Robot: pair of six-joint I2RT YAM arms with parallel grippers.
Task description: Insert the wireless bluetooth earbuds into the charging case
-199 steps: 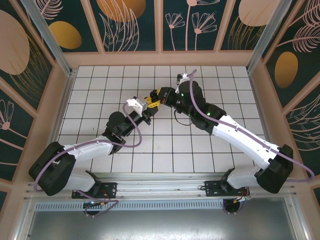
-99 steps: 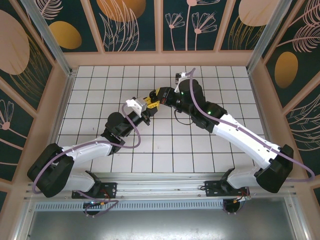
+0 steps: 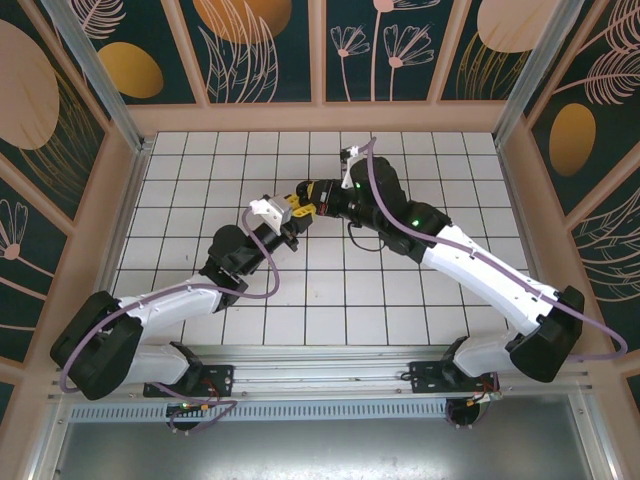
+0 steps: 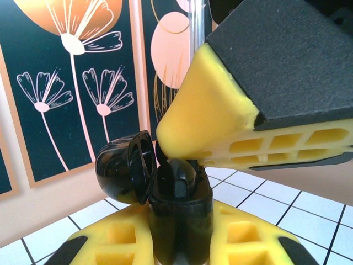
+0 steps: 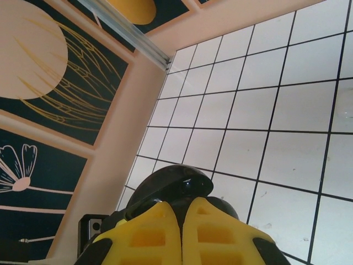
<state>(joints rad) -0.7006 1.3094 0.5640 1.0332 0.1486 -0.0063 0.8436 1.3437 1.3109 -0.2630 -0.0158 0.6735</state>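
Note:
My left gripper (image 4: pixel 179 234) is shut on the black charging case (image 4: pixel 179 218), held upright between its yellow fingers, with the lid (image 4: pixel 124 171) swung open to the left. A black earbud (image 4: pixel 176 176) sits in the case mouth. The yellow fingertips of my right gripper (image 4: pixel 182 138) press down right on top of it. In the right wrist view, that gripper (image 5: pixel 182 207) has its jaws together, and the case's glossy black lid (image 5: pixel 171 185) shows just beyond them. I cannot tell whether anything is pinched between them. From above, the left gripper (image 3: pixel 290 210) and right gripper (image 3: pixel 312 196) meet mid-table.
The white tiled floor (image 3: pixel 400 300) stretches all round the two arms. Pale wooden walls (image 3: pixel 320 118) with dark flower panels close off the back and both sides. A metal rail (image 3: pixel 320 355) runs along the near edge.
The right gripper has shifted left and its wrist has turned, bringing its tips closer over the case. The left gripper has barely moved and keeps its hold.

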